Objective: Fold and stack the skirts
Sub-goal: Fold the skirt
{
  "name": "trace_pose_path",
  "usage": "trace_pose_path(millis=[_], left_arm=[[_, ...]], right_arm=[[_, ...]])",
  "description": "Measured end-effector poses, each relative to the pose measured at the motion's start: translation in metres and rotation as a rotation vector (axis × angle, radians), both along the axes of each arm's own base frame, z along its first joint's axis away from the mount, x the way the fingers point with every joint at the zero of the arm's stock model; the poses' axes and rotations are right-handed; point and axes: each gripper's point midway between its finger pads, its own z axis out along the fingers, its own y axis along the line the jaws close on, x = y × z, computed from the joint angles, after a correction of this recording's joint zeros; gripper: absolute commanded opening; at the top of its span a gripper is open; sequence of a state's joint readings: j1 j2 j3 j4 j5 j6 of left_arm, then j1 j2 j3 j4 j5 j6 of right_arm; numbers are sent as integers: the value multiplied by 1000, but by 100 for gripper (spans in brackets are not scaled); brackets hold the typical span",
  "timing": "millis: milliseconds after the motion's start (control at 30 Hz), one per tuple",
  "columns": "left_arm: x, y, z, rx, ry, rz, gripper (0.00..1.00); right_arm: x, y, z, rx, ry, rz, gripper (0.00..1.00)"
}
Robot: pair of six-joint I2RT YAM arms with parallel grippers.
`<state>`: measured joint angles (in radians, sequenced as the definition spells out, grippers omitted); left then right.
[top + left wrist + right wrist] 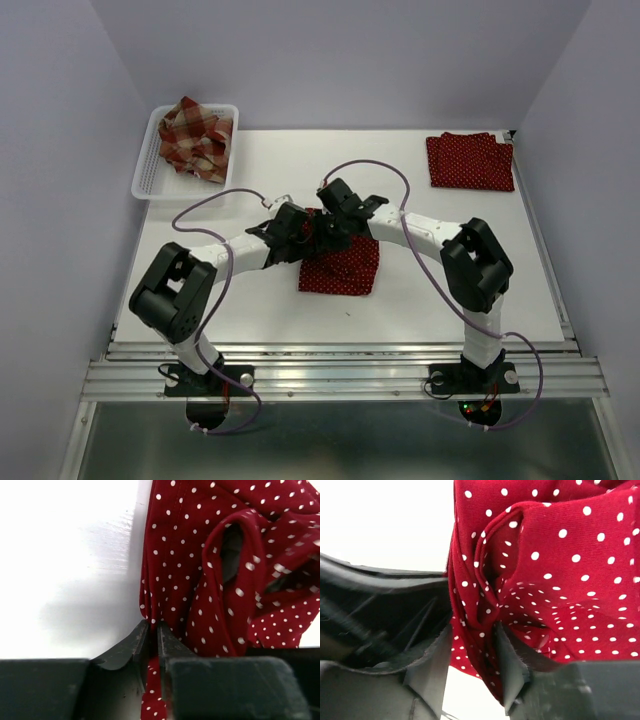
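Observation:
A dark red polka-dot skirt (340, 270) lies partly folded in the middle of the table, its far edge bunched up between the two grippers. My left gripper (300, 226) (154, 626) is shut on a thin edge of this skirt (200, 580). My right gripper (331, 224) (472, 628) stands open, a loose fold of the same skirt (550, 570) hanging between its parted fingers. A second polka-dot skirt (470, 160) lies folded flat at the far right corner. The plaid skirt (195, 138) sits crumpled in the basket.
The white slotted basket (148, 170) stands at the far left corner of the table. The two wrists are close together over the table's middle, almost touching. White table surface (450, 290) shows around the centre skirt.

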<state>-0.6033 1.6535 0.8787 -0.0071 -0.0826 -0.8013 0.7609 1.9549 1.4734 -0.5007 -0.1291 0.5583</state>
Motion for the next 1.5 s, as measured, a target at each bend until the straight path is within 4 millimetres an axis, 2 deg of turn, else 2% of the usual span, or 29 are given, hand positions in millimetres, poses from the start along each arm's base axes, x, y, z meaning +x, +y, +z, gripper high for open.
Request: trace_pose_path(millis=[33, 67, 100, 133, 167, 267, 300, 367, 433, 533, 567, 700, 800, 900, 1033, 1100, 1300, 1500], left_arm=[[0, 1, 4, 0, -6, 4, 29], [0, 3, 8, 3, -12, 8, 36], [-1, 6, 10, 12, -15, 15, 37], [-1, 9, 12, 25, -20, 20, 42], [-2, 13, 15, 36, -25, 31, 48], [-3, 24, 26, 65, -46, 56, 52], [-3, 26, 29, 70, -53, 61, 57], [-4, 34, 41, 82, -79, 82, 68], [-4, 39, 51, 86, -99, 93, 73], [-6, 44, 66, 83, -128, 112, 88], [-7, 46, 69, 84, -134, 115, 99], [-7, 49, 79, 76, -159, 126, 99], [-7, 49, 83, 79, -169, 116, 99], [-2, 47, 92, 86, -183, 99, 99], [19, 42, 119, 63, -237, 97, 99], [29, 47, 129, 55, -261, 115, 99], [40, 80, 127, 87, -252, 188, 99], [32, 102, 123, 108, -237, 224, 99]], right_arm=[[0, 0, 0, 0, -1, 1, 62], [1, 0, 1, -1, -5, 0, 67], [1, -2, 1, -11, -11, 5, 72], [2, -3, 2, -13, -13, 3, 80], [2, -4, 3, -13, -14, 3, 82], [2, -7, 15, -9, -34, 11, 89], [2, -8, 24, 3, -48, 13, 100], [1, -9, 39, 17, -76, 18, 100], [1, -11, 58, 41, -108, 20, 100], [-1, -12, 88, 88, -161, 24, 100], [-3, -12, 99, 109, -177, 26, 100], [-9, -17, 133, 168, -241, 23, 100], [-16, -27, 142, 173, -278, 22, 100], [-22, -37, 128, 136, -294, 44, 100], [-24, -45, 96, 58, -279, 87, 100], [-21, -45, 81, 22, -271, 105, 100], [-1, -35, 37, -70, -241, 143, 100], [6, -25, 11, -97, -201, 171, 100]])
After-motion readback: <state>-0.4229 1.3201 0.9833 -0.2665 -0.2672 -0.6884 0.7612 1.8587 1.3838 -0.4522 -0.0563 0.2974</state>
